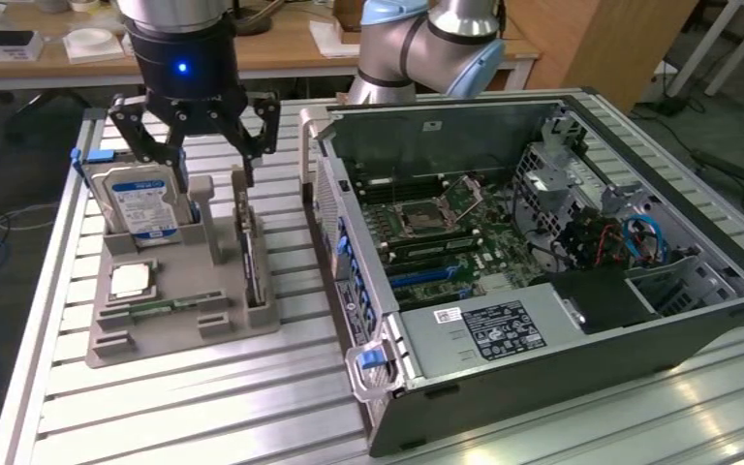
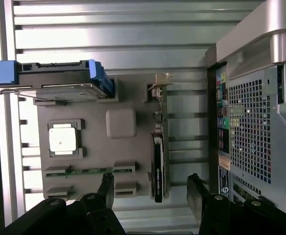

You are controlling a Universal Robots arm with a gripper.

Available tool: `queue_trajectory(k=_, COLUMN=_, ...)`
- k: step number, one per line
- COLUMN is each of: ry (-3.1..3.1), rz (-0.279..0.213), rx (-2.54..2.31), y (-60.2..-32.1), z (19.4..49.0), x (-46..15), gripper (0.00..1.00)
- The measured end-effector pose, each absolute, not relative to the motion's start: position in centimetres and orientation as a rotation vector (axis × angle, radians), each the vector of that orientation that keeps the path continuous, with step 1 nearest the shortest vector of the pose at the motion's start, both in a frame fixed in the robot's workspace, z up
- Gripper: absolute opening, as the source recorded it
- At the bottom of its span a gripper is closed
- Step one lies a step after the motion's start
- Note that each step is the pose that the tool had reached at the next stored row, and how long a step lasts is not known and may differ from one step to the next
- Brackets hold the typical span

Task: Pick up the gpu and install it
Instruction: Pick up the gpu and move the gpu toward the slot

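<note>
Gpu (image 2: 158,171) stood on edge in the grey tray (image 2: 91,149) while the end effector (image 2: 150,188) hung above, spread wide and empty.

I can read nothing on my feeds. The label on the hard drive (image 1: 139,201), the black plate on the power supply (image 1: 502,327) and the white print along the gpu (image 2: 158,169) are all illegible.

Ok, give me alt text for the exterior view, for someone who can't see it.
A robot arm's open gripper hangs over a grey parts tray on a slatted table, above the gpu, which stands on edge in its slot. A hard drive stands upright in the tray, and an open computer case lies on the exterior view's right.
</note>
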State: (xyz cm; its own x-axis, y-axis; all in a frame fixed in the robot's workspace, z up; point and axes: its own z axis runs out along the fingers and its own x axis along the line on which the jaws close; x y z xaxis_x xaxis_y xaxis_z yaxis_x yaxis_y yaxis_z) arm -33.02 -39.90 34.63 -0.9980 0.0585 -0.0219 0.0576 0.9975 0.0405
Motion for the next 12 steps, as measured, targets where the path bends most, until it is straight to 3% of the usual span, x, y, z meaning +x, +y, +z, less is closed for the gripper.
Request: queue_trajectory(k=12, ry=3.119, rz=0.063, rx=0.008, y=-39.9, z=33.1, x=-32.8, gripper=0.71)
